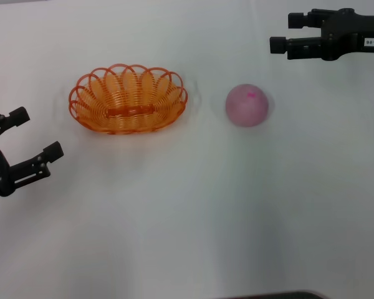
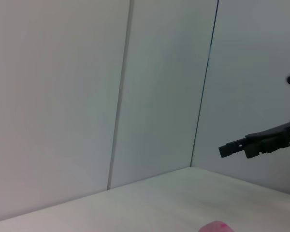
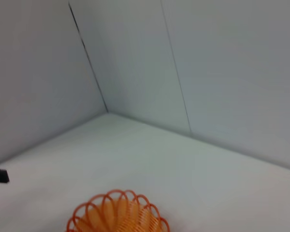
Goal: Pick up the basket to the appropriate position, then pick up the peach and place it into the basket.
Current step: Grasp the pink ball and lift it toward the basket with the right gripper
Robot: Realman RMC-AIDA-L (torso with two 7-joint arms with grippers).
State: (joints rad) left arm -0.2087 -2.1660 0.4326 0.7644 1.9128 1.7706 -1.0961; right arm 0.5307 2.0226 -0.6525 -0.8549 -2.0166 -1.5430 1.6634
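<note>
Plain white table (image 1: pixel 187 224) w/ pale grey wall panels behind.

Head view: oval orange wire basket (image 1: pixel 128 99) w/ looped scalloped rim sits at approx 10 o'clock from table centre, empty. Smooth pale-pink round peach (image 1: pixel 247 105) w/ small magenta mark on top lies at approx 2 o'clock, well apart from the basket, on bare table. Left gripper (image 1: pixel 25 136) at 9 o'clock, near the basket's left end but not touching, fingers spread wide, nothing in them. Right gripper (image 1: pixel 285 33) up at 1 o'clock, beyond the peach, fingers parted, also empty.

Left wrist view: mostly wall; top of the peach (image 2: pixel 215 226) just peeks in at the edge; right gripper (image 2: pixel 232 148) seen farther off.

Right wrist view: basket (image 3: pixel 117 213) partly in shot on the table (rest cut off).

Progress, judging by this: nothing done yet. Basket not lifted or moved, peach untouched. Both steps left; left arm looks best placed for the basket.
</note>
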